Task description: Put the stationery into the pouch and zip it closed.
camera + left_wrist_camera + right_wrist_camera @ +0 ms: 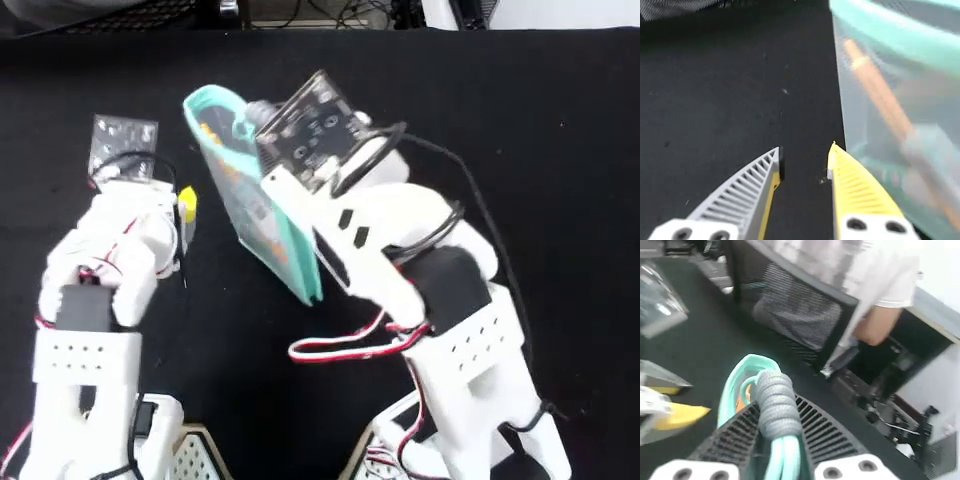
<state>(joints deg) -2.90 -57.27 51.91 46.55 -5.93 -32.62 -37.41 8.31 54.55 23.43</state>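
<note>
Nearest you, your left fingers (855, 190), one yellow and one pale grey, are standing spread apart with nothing between them. They are hovering just beside the side wall of the translucent, teal-rimmed plastic pouch (890, 75). Your right fingers (827, 437), black and ribbed, are clamping the pouch's teal loop by its grey cord-wrapped part (775, 400). That loop is likely the carrying strap, though you cannot be sure. This grip is holding the pouch on edge and tilted between the two arms. Whether its lower edge is touching the black tabletop (540, 140) is not clear. An orange pencil (875, 95) is lying slantwise inside, with something paler beside it that is too blurred to name.

Judging by this, the loading is looking finished or nearly so, and you are heading into the closing step, with the teal mouth gaping in a loop. The next move is asking you to steady the pouch with one set of fingers while the other draws the pull along the rim. Bring the left fingers in gently, since the thin wall will likely buckle.

Beyond, the tabletop is running back to a dark mesh-backed chair (795, 310) and some loose cables (300, 15).
</note>
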